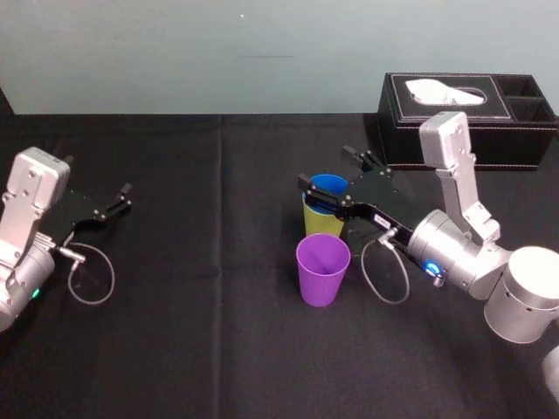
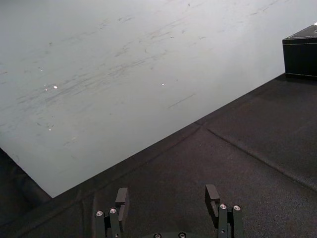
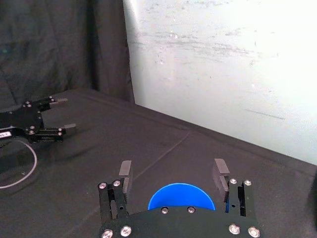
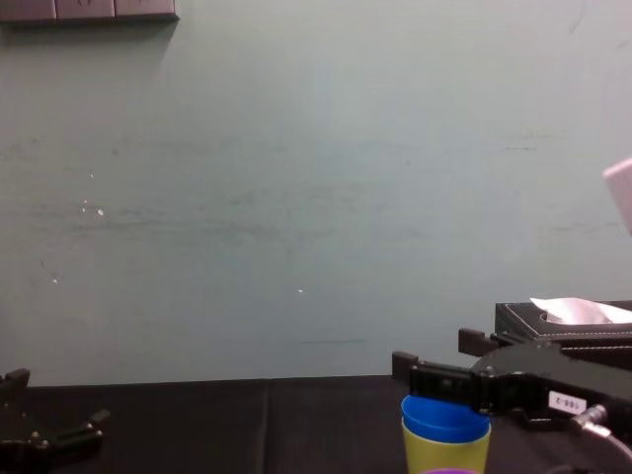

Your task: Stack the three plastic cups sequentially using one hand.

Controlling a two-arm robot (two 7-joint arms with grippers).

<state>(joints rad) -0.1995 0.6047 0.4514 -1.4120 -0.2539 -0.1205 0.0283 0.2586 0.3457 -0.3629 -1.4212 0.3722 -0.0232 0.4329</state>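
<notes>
A blue cup [image 1: 330,185] sits nested inside the lime yellow-green cup [image 1: 318,223] at the middle of the black table. The purple cup [image 1: 322,269] stands upright just in front of them, on its own. My right gripper [image 1: 326,169] is open, with one finger on each side of the blue cup's rim. In the right wrist view the blue cup [image 3: 181,196] lies low between the spread fingers of the right gripper [image 3: 173,169]. From the chest, the blue cup [image 4: 444,417] tops the yellow-green cup [image 4: 444,454]. My left gripper [image 1: 96,183] is parked open at far left.
A black tissue box [image 1: 467,118] with an organiser compartment stands at the back right, behind the right arm. Grey cable loops hang by each wrist. The table's dark cloth [image 1: 201,332] stretches bare between the two arms, with the pale wall behind.
</notes>
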